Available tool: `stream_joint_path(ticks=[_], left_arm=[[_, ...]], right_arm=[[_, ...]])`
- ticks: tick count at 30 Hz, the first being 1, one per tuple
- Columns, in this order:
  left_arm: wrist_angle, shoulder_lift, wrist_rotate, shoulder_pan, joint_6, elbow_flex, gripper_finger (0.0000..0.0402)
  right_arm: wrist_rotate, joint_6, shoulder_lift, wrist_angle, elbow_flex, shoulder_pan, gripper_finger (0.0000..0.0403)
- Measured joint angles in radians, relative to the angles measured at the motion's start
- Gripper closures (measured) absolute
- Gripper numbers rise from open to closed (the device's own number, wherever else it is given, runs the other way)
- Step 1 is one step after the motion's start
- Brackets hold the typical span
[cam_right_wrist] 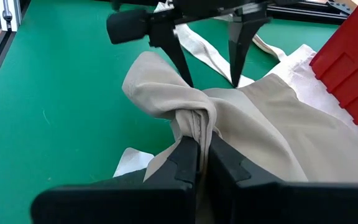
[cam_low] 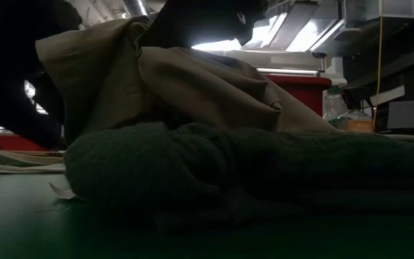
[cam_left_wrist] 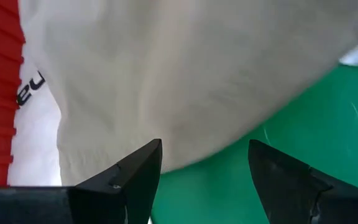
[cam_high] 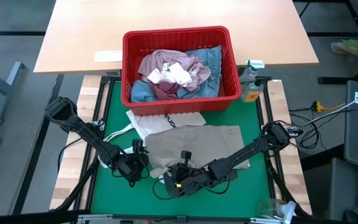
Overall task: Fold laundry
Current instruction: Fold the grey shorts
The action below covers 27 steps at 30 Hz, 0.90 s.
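Beige trousers (cam_high: 197, 143) lie crumpled on the green mat (cam_high: 229, 199), their far edge over a white tote bag (cam_high: 151, 121). My right gripper (cam_right_wrist: 202, 155) is shut on a raised bunch of them near the mat's near edge. My left gripper (cam_right_wrist: 211, 78) stands open just left of that bunch, fingers pointing down at the trousers' edge. In the low view a dark green top (cam_low: 228, 165) lies on the mat in front of the trousers. A pink top (cam_high: 166, 65), denim (cam_high: 213, 59) and white socks (cam_high: 169, 74) lie in the red basket (cam_high: 176, 34). My right gripper pinches a gathered fold of the trousers (cam_right_wrist: 194, 127), several layers, between its two fingers. The fingers come slanting down from the table's near right. The bunch stands lifted off the mat, and the rest of the trousers lies slack on it. My left gripper: I cannot tell whether its fingertips (cam_right_wrist: 188, 78) touch the cloth.
The red basket stands at the mat's far edge, with a bottle (cam_high: 250, 87) to its right. The tote bag's straps (cam_high: 117, 134) trail toward the left arm. Bare green mat lies along the near edge and at the near right.
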Motion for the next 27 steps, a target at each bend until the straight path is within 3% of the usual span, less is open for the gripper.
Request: stream_joint_path(ticks=[8, 15, 27], left_arm=[[0.154, 0.000, -0.089, 0.002, 0.003, -0.074, 0.0170], [0.254, 0.000, -0.083, 0.032, 0.059, -0.108, 0.0170], [0.283, 0.000, -0.049, 0.056, 0.187, -0.115, 0.0170]], right_arm=[[0.000, 0.000, 0.000, 0.000, 0.000, 0.000, 0.0384], [0.000, 0.000, 0.000, 0.001, 0.000, 0.000, 0.0384], [0.000, 0.000, 0.000, 0.001, 0.000, 0.000, 0.0384]])
